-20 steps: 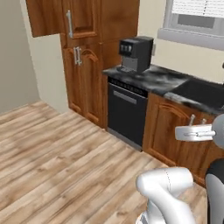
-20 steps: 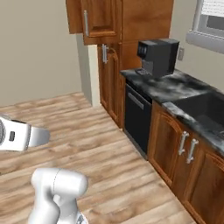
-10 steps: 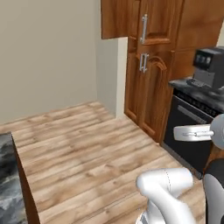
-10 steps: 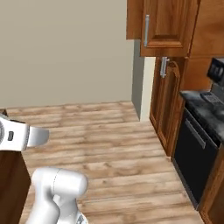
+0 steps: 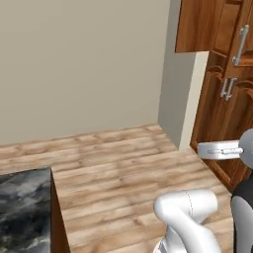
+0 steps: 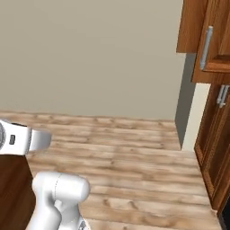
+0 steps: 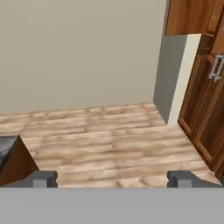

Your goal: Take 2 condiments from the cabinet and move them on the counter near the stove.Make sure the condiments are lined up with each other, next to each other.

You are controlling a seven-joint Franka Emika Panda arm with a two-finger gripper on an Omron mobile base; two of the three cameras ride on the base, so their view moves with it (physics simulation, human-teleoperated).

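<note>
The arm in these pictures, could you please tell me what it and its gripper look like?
The arm is glossy white with rounded, tube-like links and a dark grey joint at the right edge of the left base view. The gripper has two small, blocky dark grey finger tips. No cables are visible, but a few small dark markings are.

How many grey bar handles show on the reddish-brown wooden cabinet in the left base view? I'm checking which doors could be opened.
3: one long grey bar handle on the upper door of the reddish-brown wooden cabinet, and a pair side by side just below it. More may lie beyond the frame's right edge.
</note>
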